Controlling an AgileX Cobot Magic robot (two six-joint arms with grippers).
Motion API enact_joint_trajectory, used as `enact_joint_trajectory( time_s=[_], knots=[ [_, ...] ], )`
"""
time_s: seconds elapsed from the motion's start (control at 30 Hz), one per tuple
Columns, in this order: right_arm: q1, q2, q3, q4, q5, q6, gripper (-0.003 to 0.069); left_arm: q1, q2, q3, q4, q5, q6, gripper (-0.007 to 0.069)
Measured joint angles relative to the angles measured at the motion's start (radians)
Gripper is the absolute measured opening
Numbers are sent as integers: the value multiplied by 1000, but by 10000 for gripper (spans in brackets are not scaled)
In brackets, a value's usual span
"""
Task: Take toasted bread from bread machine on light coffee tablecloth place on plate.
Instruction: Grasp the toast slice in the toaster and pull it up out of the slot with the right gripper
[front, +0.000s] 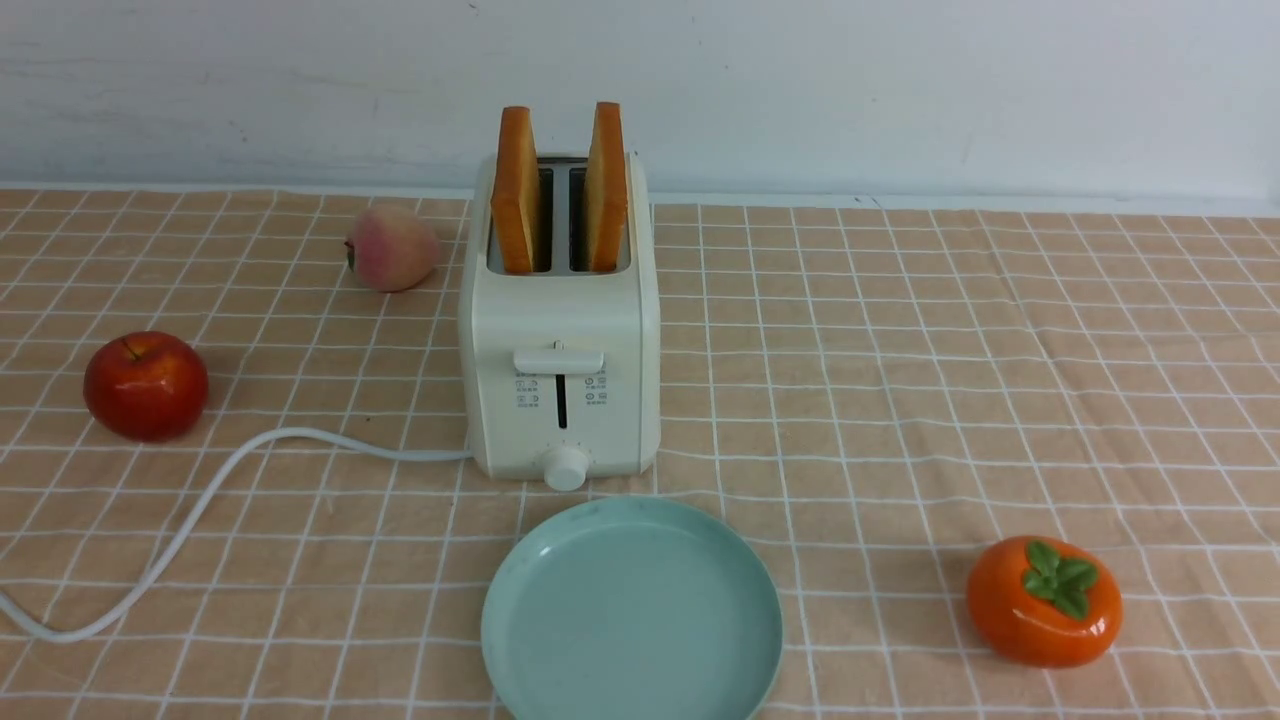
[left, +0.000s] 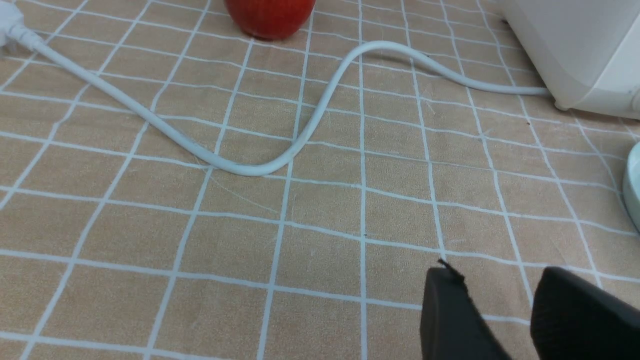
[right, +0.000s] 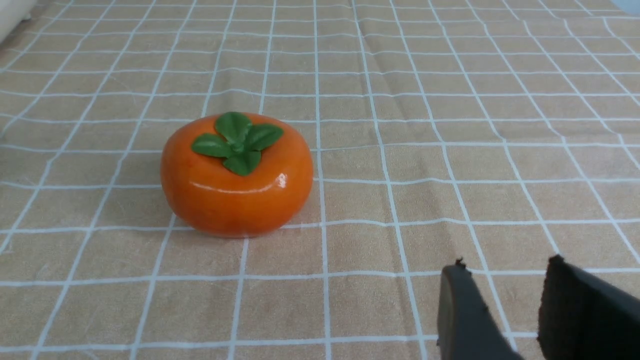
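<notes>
both slices of toasted bread (front: 517, 190) stand upright, 1 per slot, popped high out of the bread machine (front: 560, 350), which likely leaves their top halves free to pinch. the plate (front: 630, 610) lies bare, nearer the grippers than the bread machine is, seemingly to receive them. left gripper (left: 497, 282) and right gripper (right: 505, 272) hang part open over the light coffee tablecloth (front: 900, 400), holding nothing; a persimmon (right: 235, 180) sits just ahead of the right gripper

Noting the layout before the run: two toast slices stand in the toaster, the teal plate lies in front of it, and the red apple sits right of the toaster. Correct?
Not quite. The red apple sits left of the toaster; the fruit on its right is the orange persimmon. The front view shows this. The rest stands.
</notes>
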Motion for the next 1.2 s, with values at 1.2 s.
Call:
enact_joint_trajectory(
  time_s=[1.2],
  knots=[
    [0,0,11,-8,-485,-2,239,0,0,0,9,-405,2,240]
  ],
)
